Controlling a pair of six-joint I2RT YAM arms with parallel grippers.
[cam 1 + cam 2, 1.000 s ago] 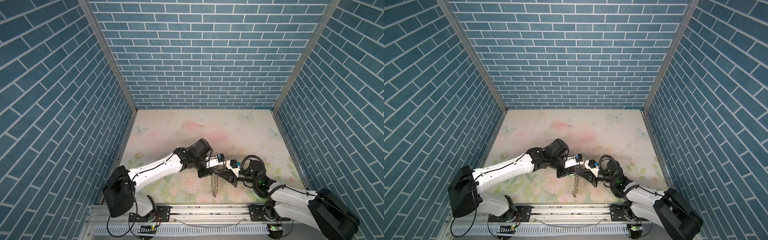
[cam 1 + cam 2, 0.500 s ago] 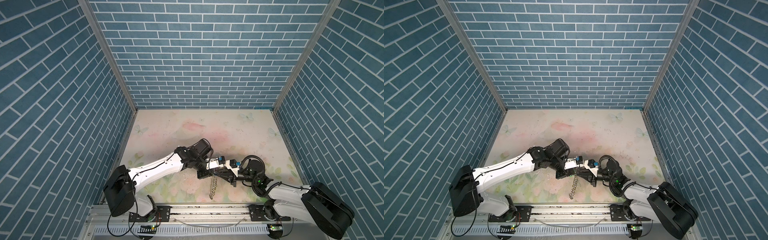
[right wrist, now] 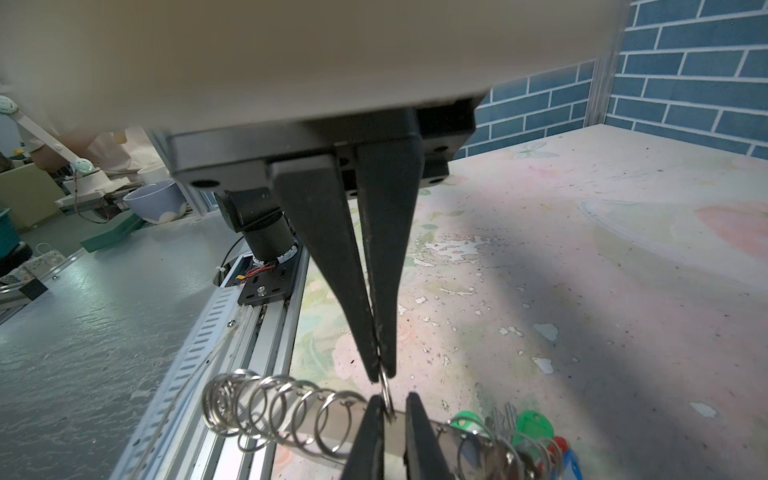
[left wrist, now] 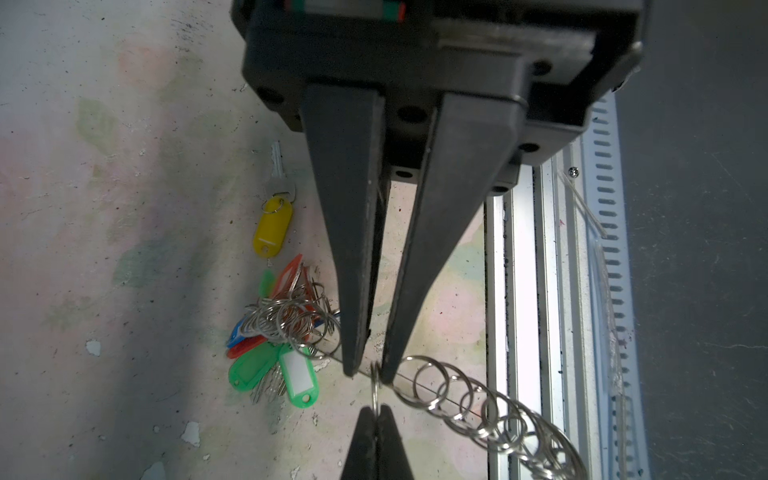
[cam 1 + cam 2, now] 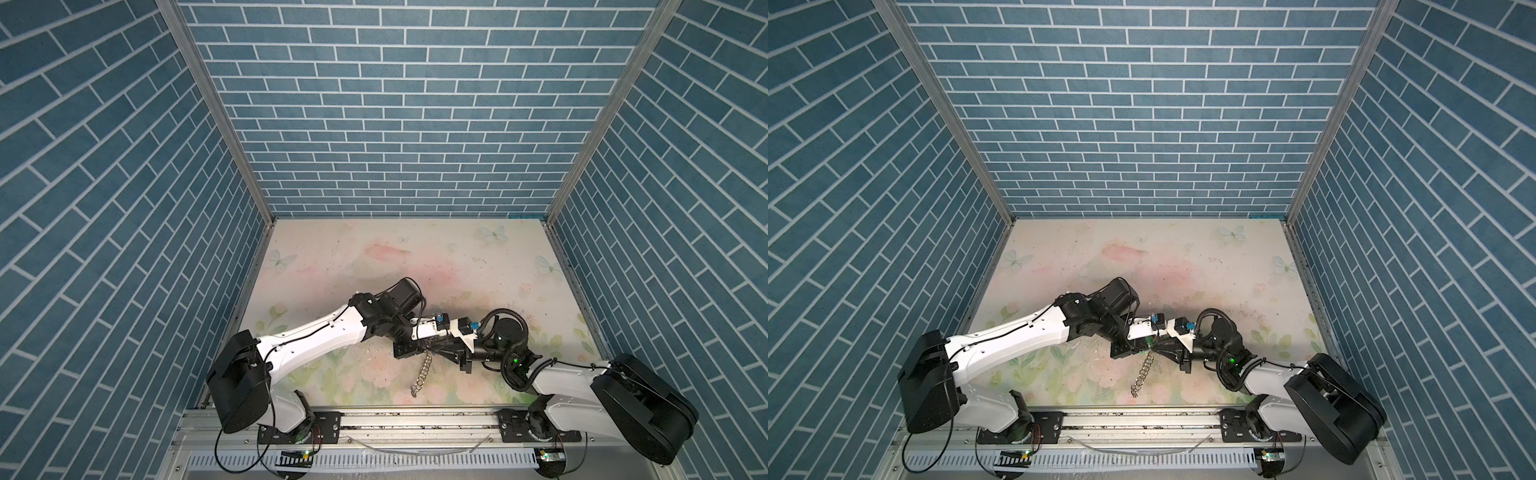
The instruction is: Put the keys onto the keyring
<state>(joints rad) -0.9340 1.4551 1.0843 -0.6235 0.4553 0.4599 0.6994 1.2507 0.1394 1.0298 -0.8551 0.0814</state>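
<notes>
Left gripper [image 4: 368, 372] clamps the keyring [image 3: 451, 428]; right gripper [image 3: 382, 374] stands slightly open around one wire ring [image 3: 387, 392]. The yellow key [image 4: 272, 226] lies apart on the table [image 4: 145, 249], in neither grip.

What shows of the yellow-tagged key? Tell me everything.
The yellow-tagged key lies flat on the table, seen only in the left wrist view. A small grey metal key joins an oblong yellow plastic tag through a wire ring; the tag bears a pale label strip. It lies apart from the bundle of other tagged keys, and nothing grips it.
</notes>
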